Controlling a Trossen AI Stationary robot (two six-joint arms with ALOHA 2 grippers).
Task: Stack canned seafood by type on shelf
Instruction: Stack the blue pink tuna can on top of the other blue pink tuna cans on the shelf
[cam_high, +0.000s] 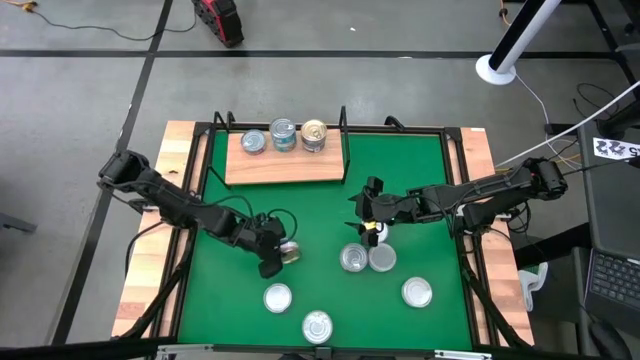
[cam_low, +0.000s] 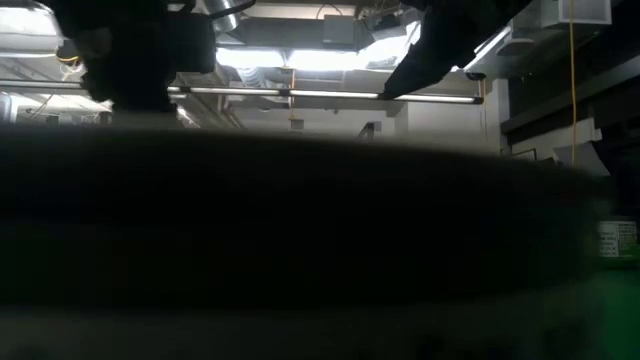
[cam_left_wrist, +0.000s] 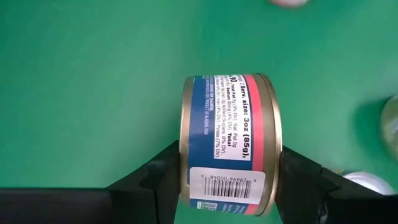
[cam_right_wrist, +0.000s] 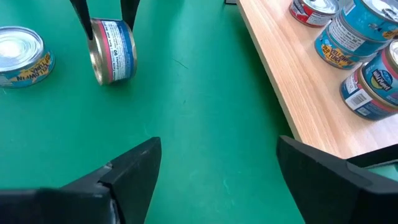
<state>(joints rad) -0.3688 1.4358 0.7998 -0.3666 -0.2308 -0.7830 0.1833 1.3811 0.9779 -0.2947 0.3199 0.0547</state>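
Landmark: shelf (cam_high: 285, 166), a flat light-wood board with thin black uprights, at the far side of the green mat (cam_high: 420, 190).

Nearest the front edge, farthest from the shelf: three loose tins (cam_high: 317, 326) standing upright, silver lids up, plus a pair touching each other a little closer to the shelf, and one more below the right gripper. Six upright tins on the mat in all, each squat and round.

Between these and the shelf: left gripper (cam_high: 277, 256), jaws clamped on the flat ends of one tin on edge (cam_left_wrist: 230, 143). This tin has gold rims and a blue and pink paper label with a barcode, and it is held just above the mat.

Right gripper (cam_high: 368, 212) hovers nearer the shelf, jaws wide apart, holding nothing.

On the shelf: three tins (cam_high: 284, 135) in a row, glossy metal; the two nearer the right gripper are stacks with blue-teal labels.
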